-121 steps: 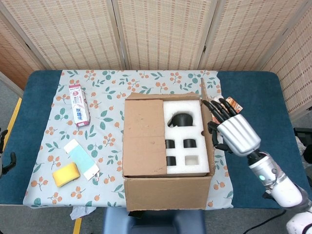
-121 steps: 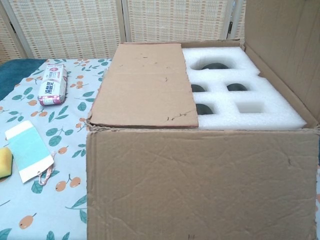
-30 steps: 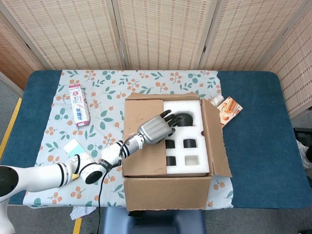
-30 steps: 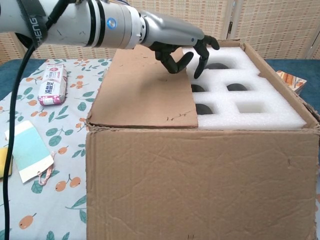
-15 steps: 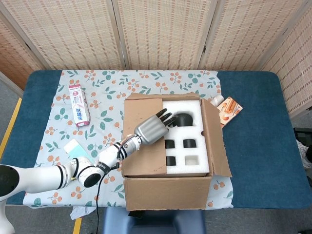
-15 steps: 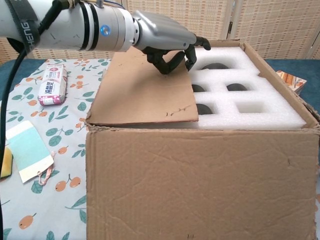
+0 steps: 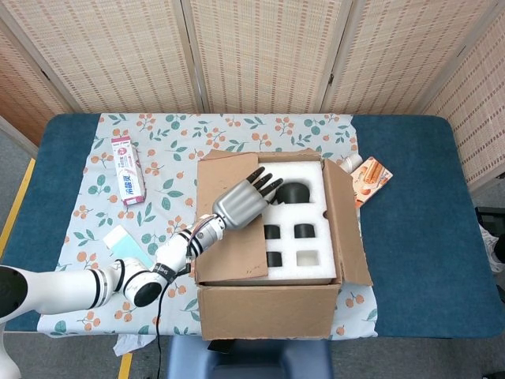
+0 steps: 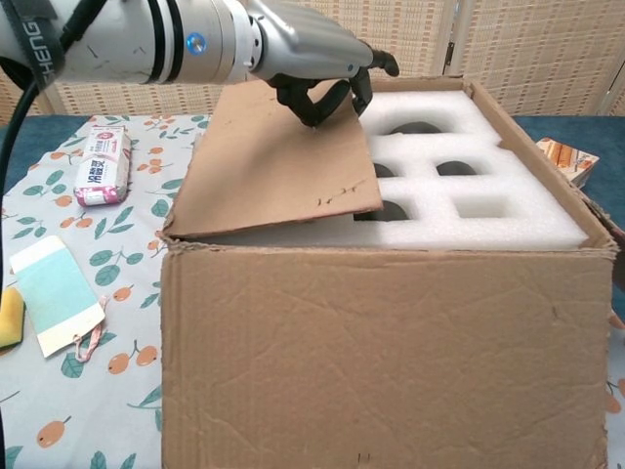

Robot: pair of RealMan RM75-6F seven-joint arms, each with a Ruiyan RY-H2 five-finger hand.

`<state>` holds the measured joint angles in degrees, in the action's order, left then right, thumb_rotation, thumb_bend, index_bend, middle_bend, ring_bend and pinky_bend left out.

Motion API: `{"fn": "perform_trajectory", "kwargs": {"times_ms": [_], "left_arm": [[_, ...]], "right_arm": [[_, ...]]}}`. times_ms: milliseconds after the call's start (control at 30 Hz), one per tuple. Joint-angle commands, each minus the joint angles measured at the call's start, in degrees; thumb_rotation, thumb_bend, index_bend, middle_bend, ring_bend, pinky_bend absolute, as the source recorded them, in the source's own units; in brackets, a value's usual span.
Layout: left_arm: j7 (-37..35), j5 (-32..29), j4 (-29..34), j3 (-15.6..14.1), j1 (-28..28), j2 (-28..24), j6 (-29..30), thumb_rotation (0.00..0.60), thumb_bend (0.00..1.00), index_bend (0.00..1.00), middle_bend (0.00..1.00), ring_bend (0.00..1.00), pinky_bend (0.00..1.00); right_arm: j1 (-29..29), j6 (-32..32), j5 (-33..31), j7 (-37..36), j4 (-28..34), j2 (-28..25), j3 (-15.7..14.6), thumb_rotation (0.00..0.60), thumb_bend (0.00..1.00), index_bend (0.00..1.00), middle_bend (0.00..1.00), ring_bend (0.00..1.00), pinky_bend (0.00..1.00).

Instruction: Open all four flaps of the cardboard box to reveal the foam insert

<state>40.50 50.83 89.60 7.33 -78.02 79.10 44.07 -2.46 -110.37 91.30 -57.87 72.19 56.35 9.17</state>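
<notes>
Fingers [image 8: 337, 83] of the left hand [image 7: 239, 200], dark and curled, are hooking over the far inner edge of the last covering flap, thumb over and a finger under it, pinching the cardboard.

Blue rectangular table [image 7: 410, 197]: filling most of the head view, spread at centre with a floral-print cloth [image 7: 173, 134].

Brown cardboard box [image 7: 268, 308]: sitting at centre of the head view on the cloth, and filling the lower half of the chest view. Its left flap [image 8: 278, 161] is tilting up off the insert at its inner edge while the hand is holding it; the right flap [image 7: 347, 225] is leaning outward toward the right of the frame.

White foam insert [image 7: 304, 217]: lying inside the box, exposed on its right part, with dark round and square cut-outs showing; its left part is lying under the raised flap.

Silver and white left arm [image 7: 95, 284]: reaching from the lower left of the head view up to the box.

Pink and white rectangular packet [image 7: 128, 169]: lying on the cloth at upper left.

Orange printed carton [image 7: 371, 178]: lying just right of the box's right flap.

Teal and white card [image 8: 57, 293]: lying at lower left, beside a yellow sponge [image 8: 9, 319].

Right hand: showing in neither view.
</notes>
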Motion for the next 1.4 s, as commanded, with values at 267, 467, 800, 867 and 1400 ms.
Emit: {"fn": "perform_trajectory", "kwargs": {"times_ms": [267, 467, 800, 867, 1400], "left_arm": [[6.7, 0.4, 0.6, 0.5, 0.4, -0.5, 8.2, 0.6, 1.0, 0.41, 0.0, 0.0, 0.0], [9.2, 0.5, 2.6, 0.6, 1.2, -1.6, 11.0, 0.6, 1.0, 0.39, 0.0, 0.0, 0.0], [18.7, -2.1, 5.5, -0.9, 3.6, -3.6, 18.1, 0.6, 1.0, 0.46, 0.0, 0.0, 0.0], [19.4, -2.3, 6.1, -0.7, 4.1, -4.2, 19.1, 0.6, 1.0, 0.46, 0.0, 0.0, 0.0], [19.7, -3.0, 11.5, -0.1, 9.7, -9.8, 24.9, 0.6, 1.0, 0.43, 0.0, 0.0, 0.0]], "right_arm": [[0.2, 0.5, 0.2, 0.5, 0.3, -0.1, 0.0, 0.54, 0.29, 0.38, 0.0, 0.0, 0.0], [0.4, 0.8, 0.7, 1.3, 0.7, -0.2, -0.3, 0.538, 0.29, 0.38, 0.0, 0.0, 0.0], [0.3, 0.3, 1.3, 3.0, 1.4, 0.0, -0.5, 0.54, 0.29, 0.38, 0.0, 0.0, 0.0], [0.6, 0.7, 1.5, 3.5, 1.6, -0.1, -0.6, 0.539, 0.29, 0.38, 0.0, 0.0, 0.0], [1.6, 2.3, 2.5, 6.8, 3.7, -0.5, -1.3, 0.536, 0.29, 0.38, 0.0, 0.0, 0.0]]}}
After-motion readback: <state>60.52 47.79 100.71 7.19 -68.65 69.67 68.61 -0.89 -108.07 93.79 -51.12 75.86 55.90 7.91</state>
